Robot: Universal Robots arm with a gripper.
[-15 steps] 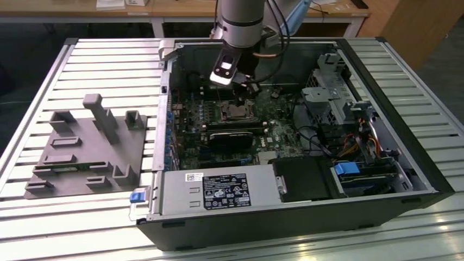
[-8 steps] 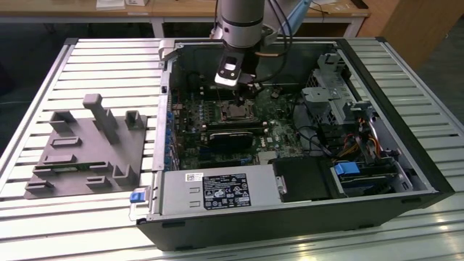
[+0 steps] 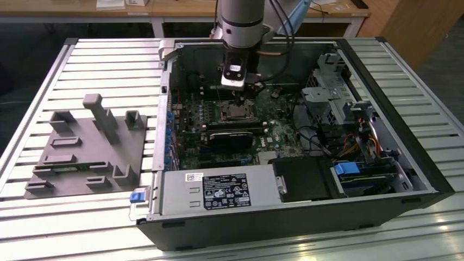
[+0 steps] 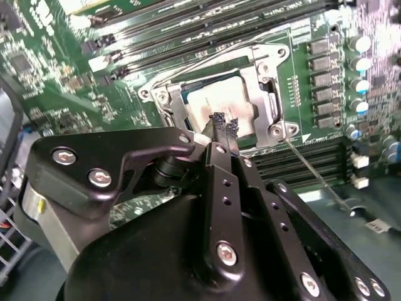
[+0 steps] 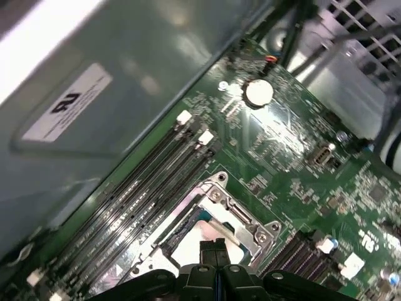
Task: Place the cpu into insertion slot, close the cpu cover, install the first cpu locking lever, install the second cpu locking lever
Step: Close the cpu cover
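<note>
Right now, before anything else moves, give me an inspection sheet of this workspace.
Surface: slatted metal table, with an open computer case lying on it.
Job's things: cpu seated in the insertion slot; cpu cover down around it; one wire lever sticks out away from the slot, seemingly unlatched.
Clutter: grey fixture tray on the table, at the exterior view's left of the case.
Grippers: gripper shut, fingertips at the cpu's edge inside the cover's window.
Cables: coloured bundle inside the case, at the exterior view's right.
Surroundings: wooden desks behind the table.
</note>
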